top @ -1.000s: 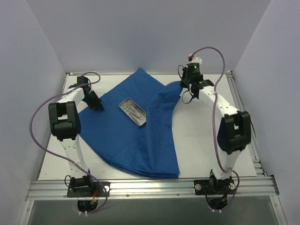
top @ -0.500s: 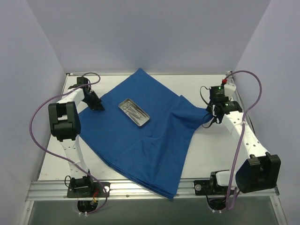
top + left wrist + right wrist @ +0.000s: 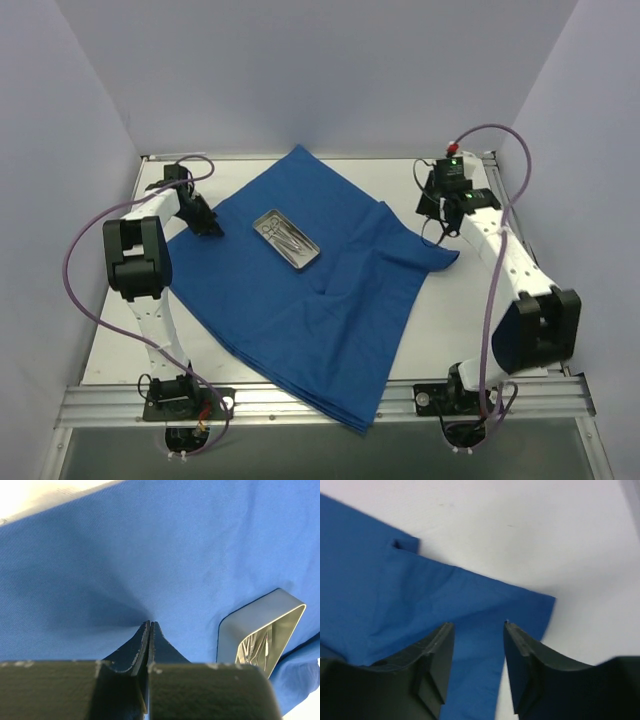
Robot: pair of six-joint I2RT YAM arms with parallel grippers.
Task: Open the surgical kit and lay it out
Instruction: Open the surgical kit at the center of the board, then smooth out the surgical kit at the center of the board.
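Note:
The royal-blue cloth wrap (image 3: 330, 290) lies spread open on the white table. The small shiny metal tray (image 3: 287, 240) sits on its middle with thin silver instruments (image 3: 290, 236) inside. My left gripper (image 3: 208, 225) is at the cloth's left edge. In the left wrist view it (image 3: 150, 623) is shut, tips pinching the puckered cloth (image 3: 150, 555), with the tray (image 3: 240, 625) and instruments (image 3: 257, 645) to the right. My right gripper (image 3: 440, 222) is open and empty above the cloth's right corner (image 3: 395, 590); it (image 3: 477, 624) stands apart from the cloth.
The white table (image 3: 450, 320) is bounded by a metal rail (image 3: 330, 400) at the near edge and white walls on three sides. The cloth's near corner hangs close to the rail. Purple cables loop from both arms.
My right gripper pulled the folded right flap out to the right, laying it flat, then let go and moved back. The left arm has not moved.

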